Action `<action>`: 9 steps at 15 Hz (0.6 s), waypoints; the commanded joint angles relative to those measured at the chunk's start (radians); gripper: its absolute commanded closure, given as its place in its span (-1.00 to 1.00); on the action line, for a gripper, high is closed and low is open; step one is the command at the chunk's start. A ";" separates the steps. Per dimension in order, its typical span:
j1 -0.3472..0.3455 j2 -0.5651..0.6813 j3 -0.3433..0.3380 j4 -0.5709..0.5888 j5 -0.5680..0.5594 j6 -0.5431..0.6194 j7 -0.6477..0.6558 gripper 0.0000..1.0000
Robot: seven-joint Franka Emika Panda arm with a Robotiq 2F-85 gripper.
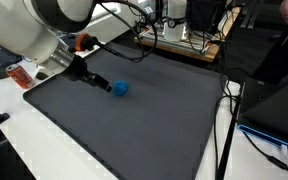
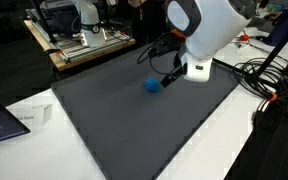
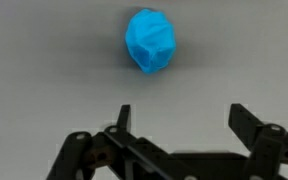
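A small blue crumpled ball (image 3: 150, 41) lies on the dark grey mat (image 3: 44, 70). In the wrist view it sits above and slightly left of the middle of my gripper (image 3: 181, 116), whose two black fingers stand wide apart with nothing between them. In both exterior views the blue ball (image 1: 120, 88) (image 2: 152, 85) rests just beside the gripper (image 1: 99, 82) (image 2: 169, 77), a short gap apart, with the white arm (image 2: 209, 30) leaning over the mat's edge.
The grey mat (image 1: 134, 125) covers most of the white table (image 2: 224, 140). Wooden racks with equipment (image 1: 184, 35) (image 2: 79, 35) stand at the back. Cables (image 2: 264, 75) run along one side, and a laptop (image 1: 279, 110) sits by the mat's edge.
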 commanded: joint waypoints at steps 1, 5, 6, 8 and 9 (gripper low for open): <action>-0.057 0.055 0.048 0.074 0.072 -0.003 -0.053 -1.00; -0.108 0.070 0.088 0.076 0.128 0.025 -0.098 -1.00; -0.118 0.068 0.096 0.068 0.137 0.037 -0.114 -1.00; -0.133 0.065 0.104 0.050 0.141 0.057 -0.146 -1.00; -0.142 0.065 0.109 0.042 0.143 0.066 -0.159 -1.00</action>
